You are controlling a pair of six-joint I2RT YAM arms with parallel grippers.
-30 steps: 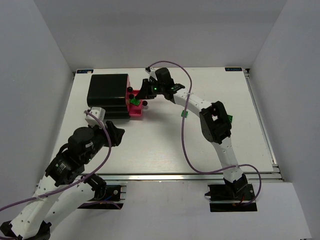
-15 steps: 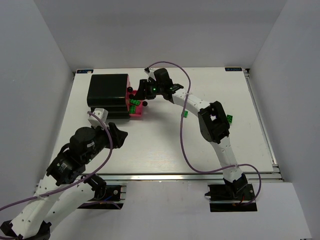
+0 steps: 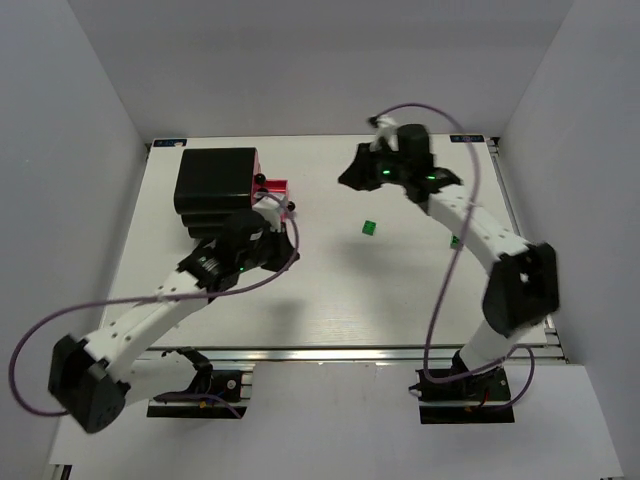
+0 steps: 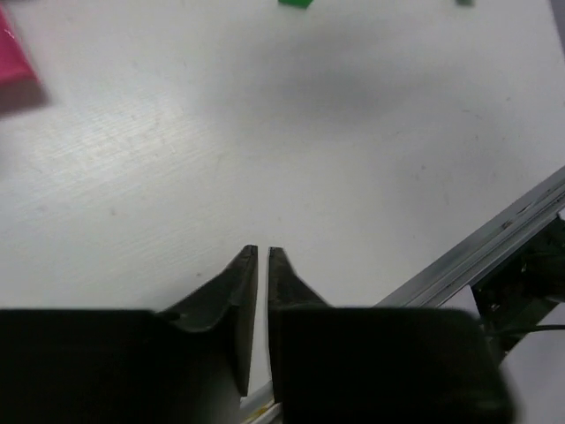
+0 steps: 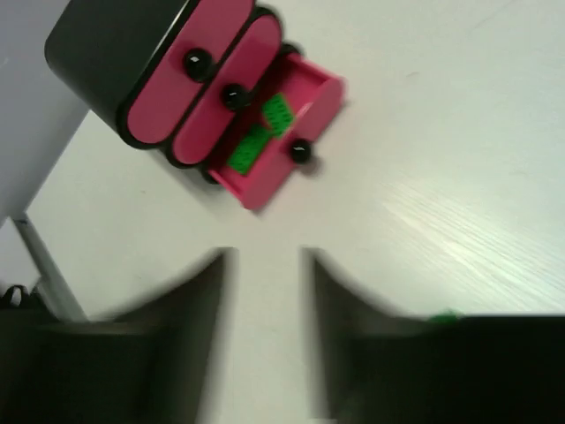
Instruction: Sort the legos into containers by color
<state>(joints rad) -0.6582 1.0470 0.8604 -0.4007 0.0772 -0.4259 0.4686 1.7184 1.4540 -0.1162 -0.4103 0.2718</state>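
The black cabinet stands at the back left; in the right wrist view its two upper pink drawers are shut. The bottom pink drawer is pulled out and holds two green legos. My right gripper is open and empty, up off the table to the right of the drawer. My left gripper is shut and empty just in front of the drawer, well above the table. One green lego lies mid-table, and another lies farther right. No red or yellow legos show.
The table's metal front rail runs along the near edge and shows at the lower right of the left wrist view. White walls enclose the table on three sides. A purple cable hangs along the right arm.
My right gripper has pulled back from the open drawer to the right and risen, leaving green legos inside. My left arm has reached forward from the near left to the drawer's front.
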